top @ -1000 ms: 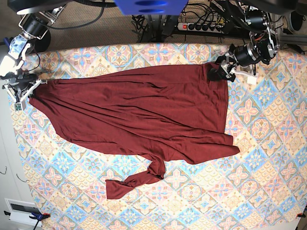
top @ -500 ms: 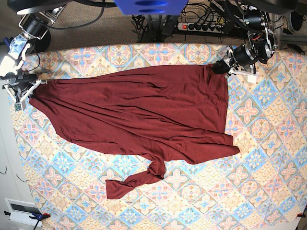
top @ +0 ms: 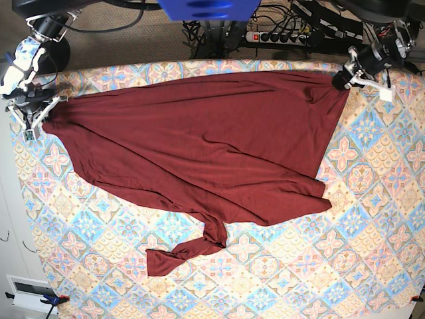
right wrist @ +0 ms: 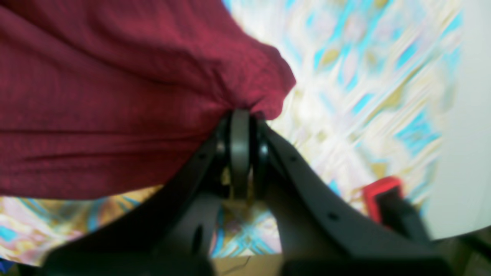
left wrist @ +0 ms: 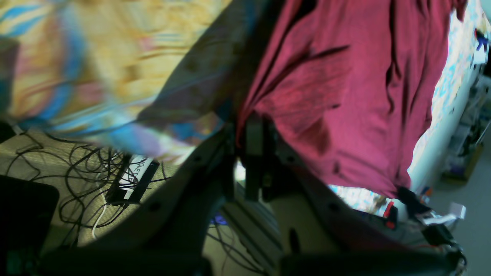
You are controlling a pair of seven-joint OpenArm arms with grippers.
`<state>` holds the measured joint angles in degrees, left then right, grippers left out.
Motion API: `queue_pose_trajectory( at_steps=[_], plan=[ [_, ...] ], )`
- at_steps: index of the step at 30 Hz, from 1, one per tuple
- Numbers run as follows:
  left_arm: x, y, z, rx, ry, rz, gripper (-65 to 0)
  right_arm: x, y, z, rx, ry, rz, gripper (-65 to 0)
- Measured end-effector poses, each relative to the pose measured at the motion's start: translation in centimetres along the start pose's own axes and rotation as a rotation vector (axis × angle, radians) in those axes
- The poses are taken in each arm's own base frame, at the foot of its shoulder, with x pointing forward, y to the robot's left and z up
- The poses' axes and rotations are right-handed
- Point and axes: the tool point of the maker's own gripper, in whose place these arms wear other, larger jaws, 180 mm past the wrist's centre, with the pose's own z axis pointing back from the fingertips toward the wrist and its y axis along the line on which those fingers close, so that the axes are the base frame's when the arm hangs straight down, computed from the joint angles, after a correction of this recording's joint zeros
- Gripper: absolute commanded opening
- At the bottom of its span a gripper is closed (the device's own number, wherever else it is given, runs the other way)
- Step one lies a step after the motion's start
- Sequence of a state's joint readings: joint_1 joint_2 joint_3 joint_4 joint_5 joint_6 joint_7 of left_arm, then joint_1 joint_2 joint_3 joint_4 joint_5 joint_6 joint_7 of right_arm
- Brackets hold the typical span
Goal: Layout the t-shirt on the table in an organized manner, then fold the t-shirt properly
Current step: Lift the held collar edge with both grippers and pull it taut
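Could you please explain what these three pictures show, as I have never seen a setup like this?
It is a robot with two arms. One picture looks down from overhead; the other two come from cameras on each wrist, looking along the jaws. A dark red t-shirt lies spread on the table, which has a pastel patterned cloth. The left gripper has its jaws shut on one corner of the shirt, and the right gripper pinches the opposite corner. One sleeve lies twisted at the near edge.

The patterned table (top: 372, 219) carries the spread maroon t-shirt (top: 199, 146).
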<state>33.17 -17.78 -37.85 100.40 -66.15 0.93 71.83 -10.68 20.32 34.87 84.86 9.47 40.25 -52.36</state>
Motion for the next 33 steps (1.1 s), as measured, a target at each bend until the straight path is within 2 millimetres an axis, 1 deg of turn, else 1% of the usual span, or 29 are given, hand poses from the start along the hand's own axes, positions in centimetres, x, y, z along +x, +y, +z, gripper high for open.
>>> queue_pose_trajectory(
  at_steps=[1, 2, 3, 5, 7, 9, 11, 12, 15, 20, 28, 33],
  plan=[
    [0.1, 0.5, 0.4, 0.013, -0.01, 0.008, -65.0, 0.3, 0.2, 0.4, -0.001, -0.012, 0.008, -64.3],
    [0.2, 1.1, 0.9, 0.027, -0.017, 0.014, -65.0, 0.1, 0.6, 0.8, 0.0, -0.01, 0.025, -64.3],
    [0.2, 1.5, 1.2, 0.041, -0.017, 0.011, -65.0, -0.5, 0.8, 1.2, 0.001, 0.002, 0.041, -64.3],
    [0.3, 1.9, 1.6, 0.058, 0.0, -0.007, -65.0, -2.3, 0.9, 2.0, -0.012, 0.056, 0.071, -64.3],
    [0.8, 1.9, 1.8, 0.059, -0.013, -0.016, -65.0, -3.2, 1.3, 2.4, -0.015, 0.083, 0.081, -64.3],
    [1.1, 1.8, 2.0, 0.052, -0.025, -0.009, -65.0, -2.9, 1.7, 2.4, -0.012, 0.066, 0.081, -64.3],
    [1.5, 2.0, 2.7, 0.042, -0.038, 0.013, -65.0, -2.0, 1.9, 2.5, -0.006, 0.036, 0.083, -64.3],
    [2.0, 1.9, 3.2, 0.031, -0.052, 0.023, -65.0, -1.8, 1.8, 2.5, -0.005, 0.032, 0.083, -64.3],
    [3.2, 0.9, 3.9, -0.028, -0.086, 0.048, -65.0, -1.9, 1.8, 2.5, -0.006, 0.034, 0.083, -64.3],
    [5.1, -2.2, 3.8, -0.164, -0.134, 0.064, -65.0, -1.9, 1.8, 2.5, -0.008, 0.035, 0.082, -64.3],
    [6.3, -4.1, 3.1, -0.24, -0.181, 0.088, -65.0, -1.9, 1.7, 2.5, -0.012, 0.038, 0.082, -64.3],
    [6.7, -4.8, 2.9, -0.273, -0.206, 0.104, -65.0, -1.9, 1.7, 2.5, -0.013, 0.038, 0.082, -64.3]
  ],
)
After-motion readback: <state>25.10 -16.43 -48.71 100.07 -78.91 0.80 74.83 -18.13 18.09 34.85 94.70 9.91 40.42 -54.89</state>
